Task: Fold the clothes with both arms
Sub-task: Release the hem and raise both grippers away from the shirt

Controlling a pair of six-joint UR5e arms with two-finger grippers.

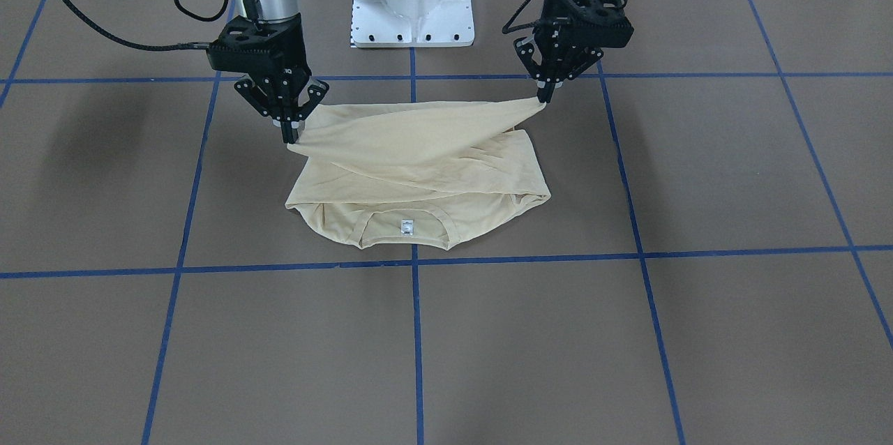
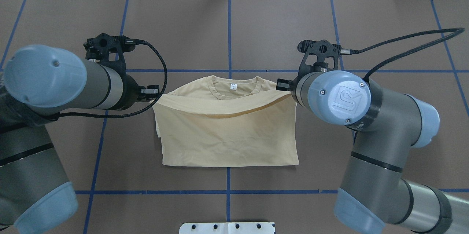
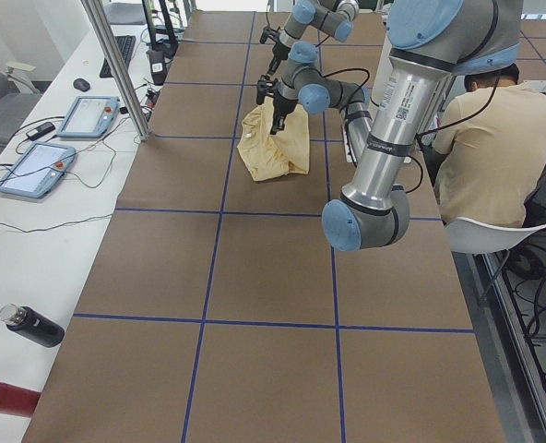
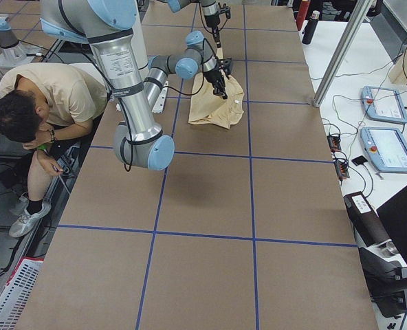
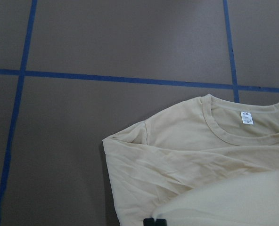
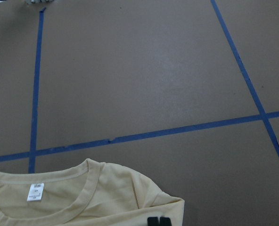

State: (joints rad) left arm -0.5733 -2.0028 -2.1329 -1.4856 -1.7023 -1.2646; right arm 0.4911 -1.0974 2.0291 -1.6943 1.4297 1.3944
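One cream shirt (image 1: 418, 152) lies half-folded, its edge pinched by left hand (image 1: 543, 97) and right hand (image 1: 289, 137).

Counter (image 1: 530, 347): brown, blue tape grid (image 1: 416, 333), beneath left hand (image 1: 544, 95) and right hand (image 1: 289, 132).
White pedestal base (image 1: 411, 5): between and behind the two hands.
Two teach pendants (image 3: 87, 116): white bench (image 3: 33, 240), across the counter from the hands.
Black bottle (image 3: 31, 326), red cylinder (image 3: 4, 397): same bench, well apart from the left hand.
Seated person (image 4: 49, 93), beige top: behind the hands.
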